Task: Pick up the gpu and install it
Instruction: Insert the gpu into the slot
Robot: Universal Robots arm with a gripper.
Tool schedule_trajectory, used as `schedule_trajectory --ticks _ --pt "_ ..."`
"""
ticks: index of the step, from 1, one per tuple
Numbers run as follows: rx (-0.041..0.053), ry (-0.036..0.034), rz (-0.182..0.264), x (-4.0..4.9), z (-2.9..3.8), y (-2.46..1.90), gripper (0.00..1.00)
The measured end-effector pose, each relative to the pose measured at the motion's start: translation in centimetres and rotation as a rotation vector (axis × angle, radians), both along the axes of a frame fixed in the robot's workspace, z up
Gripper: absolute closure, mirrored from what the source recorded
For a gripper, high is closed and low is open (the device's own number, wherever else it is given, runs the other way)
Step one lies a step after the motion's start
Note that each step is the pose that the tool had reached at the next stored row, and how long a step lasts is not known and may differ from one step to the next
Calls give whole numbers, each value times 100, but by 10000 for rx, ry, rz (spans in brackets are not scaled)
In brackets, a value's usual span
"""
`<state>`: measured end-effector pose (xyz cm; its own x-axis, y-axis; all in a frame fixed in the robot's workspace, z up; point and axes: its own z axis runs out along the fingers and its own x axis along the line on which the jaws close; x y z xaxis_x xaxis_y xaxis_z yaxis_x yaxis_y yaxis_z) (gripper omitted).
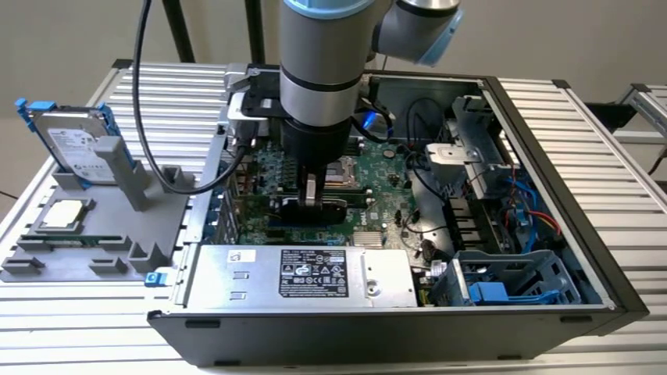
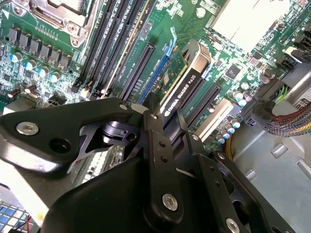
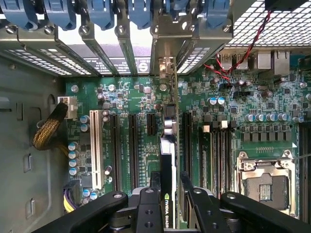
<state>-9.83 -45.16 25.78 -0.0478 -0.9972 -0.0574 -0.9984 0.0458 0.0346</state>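
**GPU held edge-down over the motherboard inside the open case**

At the exterior view's left, a grey fixture (image 1: 94,226) sits on the slatted table (image 1: 583,133). A silver hard drive (image 1: 75,144) in a blue-edged caddy stands upright in it, and a small square chip (image 1: 62,212) lies flat nearer the front.

In the middle stands the open computer case (image 1: 542,258), with its power supply (image 1: 302,275) along the near side and the green motherboard (image 1: 391,168) behind it. The arm (image 1: 323,62) reaches straight down into the case. Its gripper (image 1: 312,205) is pinching the gpu (image 1: 312,212), with one finger on each flat face of the card.

In the second wrist view the gripper (image 2: 165,131) clamps the gpu (image 2: 187,77), which stands on edge among the long black expansion slots (image 2: 138,70). In the first wrist view the gpu (image 3: 168,160) runs from the gripper (image 3: 168,187) toward the rear bracket openings (image 3: 163,53), lined up along the slots; whether it is fully seated cannot be told. The bare processor socket (image 3: 265,182) lies off to one side of the card.

At the exterior view's right, a blue-grey drive cage (image 1: 511,281) and bundled cables (image 1: 526,207) fill the end of the case.
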Motion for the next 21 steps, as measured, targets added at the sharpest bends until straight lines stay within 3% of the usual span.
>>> schedule_trajectory --ticks 21 --pt "2 0 0 0 -38 0 100"
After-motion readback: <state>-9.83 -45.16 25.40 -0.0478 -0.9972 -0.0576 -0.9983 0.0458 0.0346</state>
